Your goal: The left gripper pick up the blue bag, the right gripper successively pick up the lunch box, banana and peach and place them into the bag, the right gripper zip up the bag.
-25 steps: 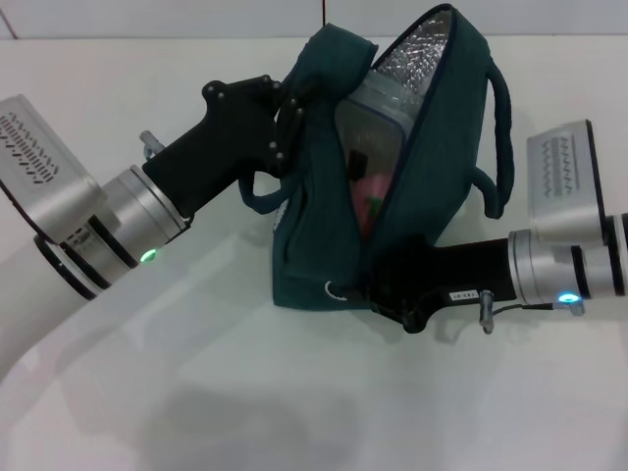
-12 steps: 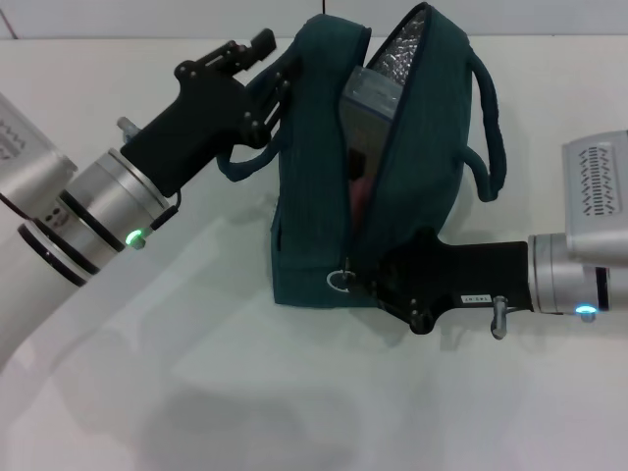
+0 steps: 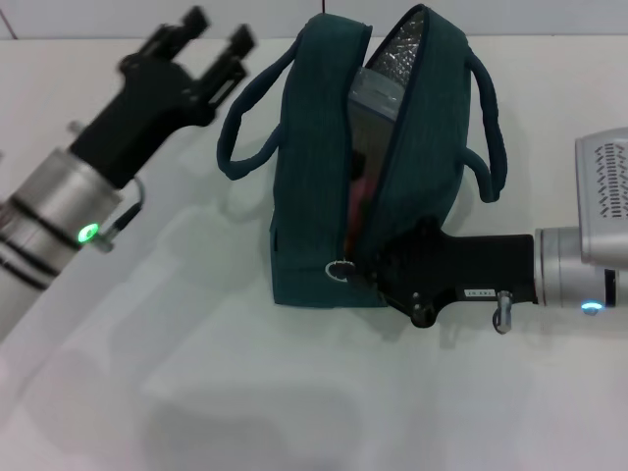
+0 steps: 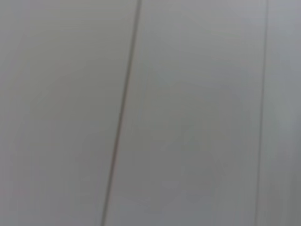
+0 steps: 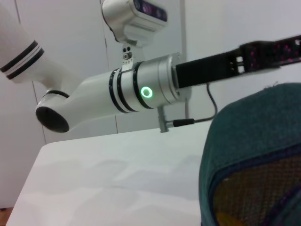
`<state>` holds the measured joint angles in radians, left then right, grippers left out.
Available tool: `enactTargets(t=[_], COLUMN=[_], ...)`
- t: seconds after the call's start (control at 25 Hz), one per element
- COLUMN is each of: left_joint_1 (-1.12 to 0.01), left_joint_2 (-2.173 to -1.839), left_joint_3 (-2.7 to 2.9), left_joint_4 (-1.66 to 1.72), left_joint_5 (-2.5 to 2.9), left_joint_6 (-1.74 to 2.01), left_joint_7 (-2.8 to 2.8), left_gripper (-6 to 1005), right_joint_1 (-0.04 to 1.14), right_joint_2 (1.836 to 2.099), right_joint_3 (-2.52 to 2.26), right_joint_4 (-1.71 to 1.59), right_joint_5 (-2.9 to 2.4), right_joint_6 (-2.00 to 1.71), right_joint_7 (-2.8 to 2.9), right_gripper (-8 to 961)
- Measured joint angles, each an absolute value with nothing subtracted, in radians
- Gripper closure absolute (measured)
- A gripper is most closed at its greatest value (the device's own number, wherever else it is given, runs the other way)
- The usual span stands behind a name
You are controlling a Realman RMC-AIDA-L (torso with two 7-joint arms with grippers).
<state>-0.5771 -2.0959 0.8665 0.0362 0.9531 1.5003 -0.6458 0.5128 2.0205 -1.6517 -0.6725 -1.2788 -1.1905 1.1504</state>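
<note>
The right pincer (image 3: 378,280) presses against the near end of the blue bag (image 3: 324,177) beside the zipper ring (image 3: 339,271); its grip cannot be told. The bag stands on the white desk (image 3: 196,373), mouth gaping. Farther left, the left pincer (image 3: 211,34) hangs released, apart from the bag's handle (image 3: 235,147).

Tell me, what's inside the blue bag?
Through the blue bag's open zipper you can see silver foil lining, the clear lunch box standing on end, and a bit of pink, likely the peach. The banana is hidden.
</note>
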Motion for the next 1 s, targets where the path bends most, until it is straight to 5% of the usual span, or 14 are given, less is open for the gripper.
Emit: enactTargets(t=[0.16,0.48,1.0], left_joint_1=[-0.494,-0.323,-0.317], left_joint_2=[-2.096,-2.101,-2.106], left_joint_3=[0.867,0.873,0.900], left_joint_4=[0.050,0.016,-0.095], left_joint_5=[0.917,0.898,0.999], left_joint_6=[1.590,1.577,1.591], left_joint_7=[-0.644,-0.569,-0.324], left_gripper=[351,356,360], right_joint_1=[0.511,0.517,0.519], right_joint_2=[2.019,2.017,2.024], right_joint_3=[-1.603,-1.529,-1.457], right_joint_4=[-0.672,-0.659,-0.611], right_joint_5=[-1.278,-1.280,-1.130], right_joint_6=[-1.234,-1.268,-1.295], right_joint_7=[1.105,1.058,0.942], right_gripper=[935,935,935])
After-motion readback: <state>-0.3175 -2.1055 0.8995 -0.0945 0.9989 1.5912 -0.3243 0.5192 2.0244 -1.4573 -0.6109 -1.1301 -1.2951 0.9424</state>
